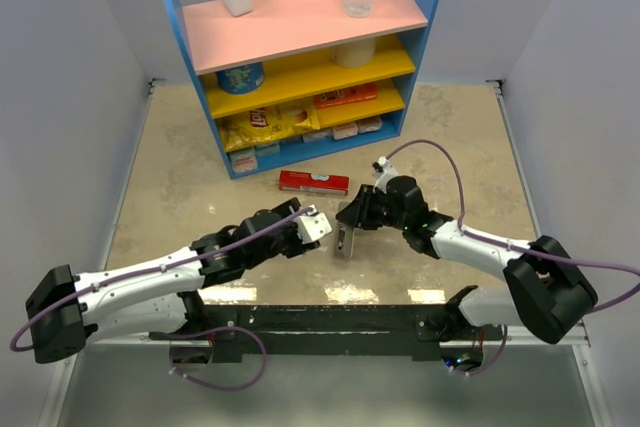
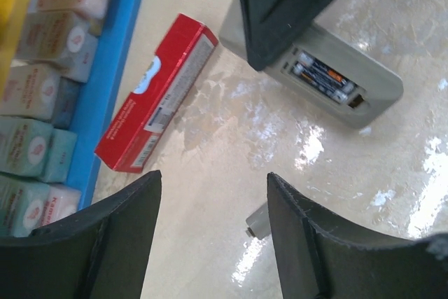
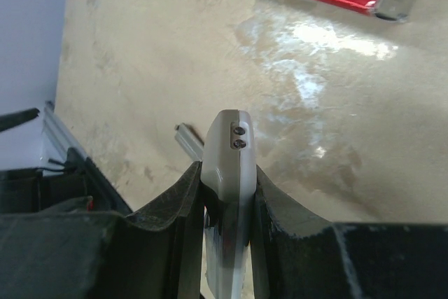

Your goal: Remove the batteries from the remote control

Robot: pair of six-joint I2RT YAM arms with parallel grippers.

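Right jaws clamp the remote control point(image 3: 229, 162) — batteries point(image 2: 323, 78) (dark-labelled) inside.

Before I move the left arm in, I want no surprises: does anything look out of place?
The remote control, clamped in the right gripper, has its bay uncovered, batteries exposed. A small grey piece lies loose on the table nearby.

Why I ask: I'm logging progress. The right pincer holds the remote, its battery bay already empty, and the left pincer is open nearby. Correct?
Not quite: the bay is not empty. The left wrist view shows batteries lying in the open bay of the remote. The rest holds: the right pincer holds the remote, and the left pincer is open nearby.
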